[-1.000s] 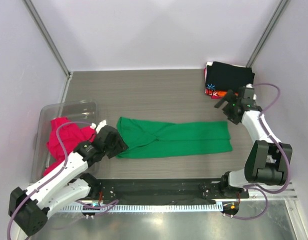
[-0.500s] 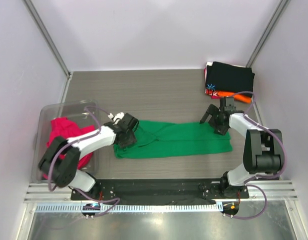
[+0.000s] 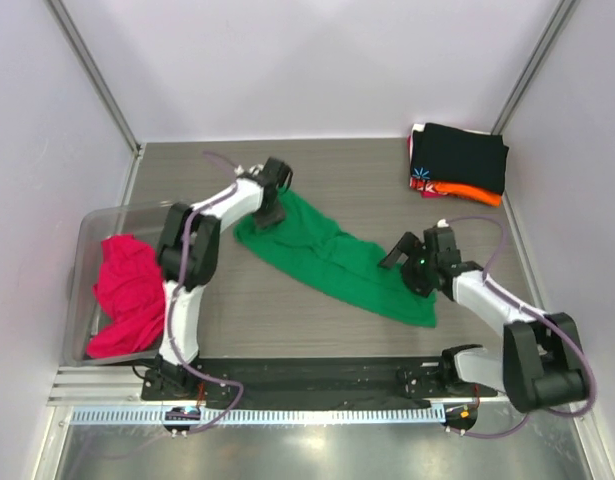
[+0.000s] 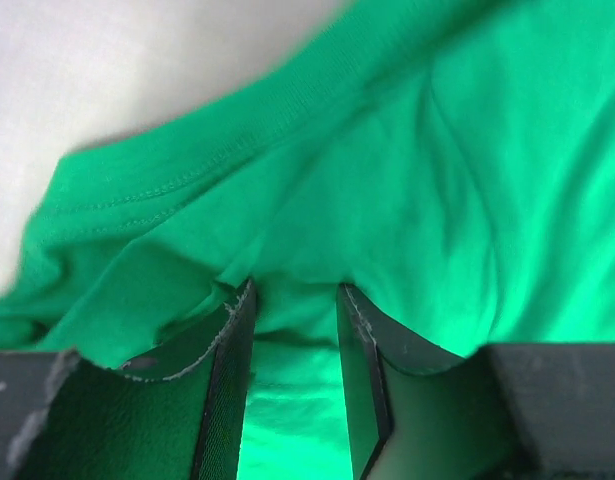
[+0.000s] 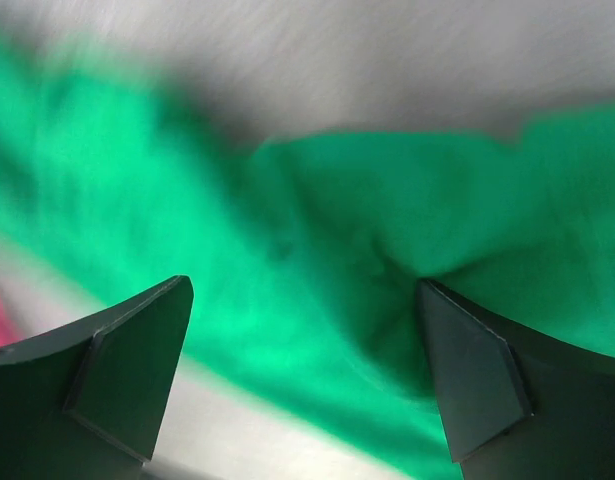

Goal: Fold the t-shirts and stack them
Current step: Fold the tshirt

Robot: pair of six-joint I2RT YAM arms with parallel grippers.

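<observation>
A: Where's the green t-shirt [image 3: 332, 258]?
B: Mid-desk [image 3: 337, 170]. It's a creased diagonal strip, running from its far-left end to its near-right end.
A: L pincer [image 4: 295, 295]?
B: At the shirt's far-left end. It's nipped nearly closed w/ a fold of green cloth bunched between its fingers [image 4: 227, 380].
A: R pincer [image 5: 305, 288]?
B: Over the shirt's near-right end, spread wide, nothing in it. The wrist view is blurred, so I can't tell if the tips touch the cloth.
A: Other shirts?
B: There's a folded stack well apart, to the far right of the green one. The black t-shirt [image 3: 459, 155] is on top, w/ the orange t-shirt [image 3: 467, 191] and red-patterned t-shirt [image 3: 423, 181] showing under it. The pink t-shirt [image 3: 125, 292] sits crumpled in a clear bin [image 3: 137, 212], left of the green one and not touching it.
</observation>
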